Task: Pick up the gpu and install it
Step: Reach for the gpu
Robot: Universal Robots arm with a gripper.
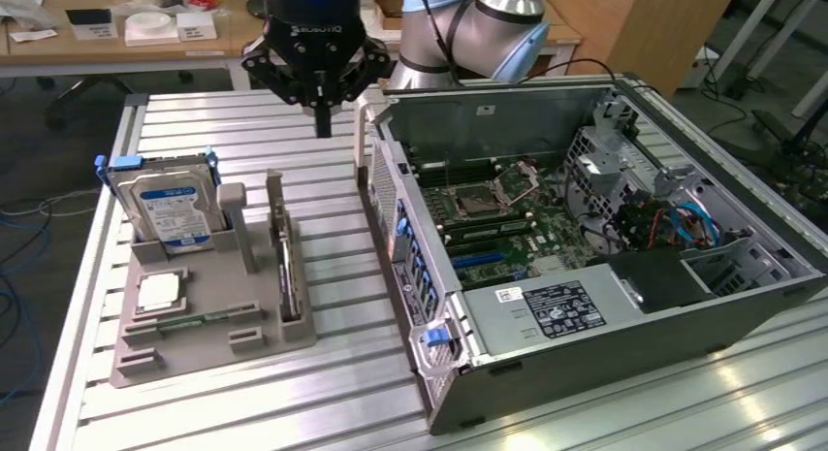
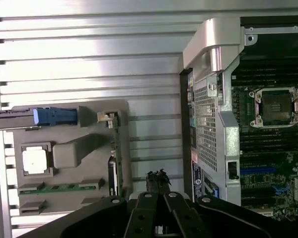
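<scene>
Above the ribbed metal tabletop, the arm's fingers hang pointing straight down, pressed together into one narrow tip with nothing between them. In the exterior view they sit toward the far end of the tabletop, over the bare strip between the gray holder and the open computer case.

The graphics card is in the holder, untouched. It stands on its long edge in a slot along the side of the holder that faces the case, with its metal bracket rising at the far end. From the wrist it shows edge-on as a thin dark-and-green strip, close to the fingertips but apart from them.

A hard drive with a blue-and-white label stands upright in the holder on the exterior view's left, with a blue plastic clip on its top. Nearer the camera, a square silver processor chip lies flat in its recess, and a narrow green memory stick lies flat beside it.

The case lies on its side on the exterior view's right with the side panel off, so the green motherboard faces up.
</scene>
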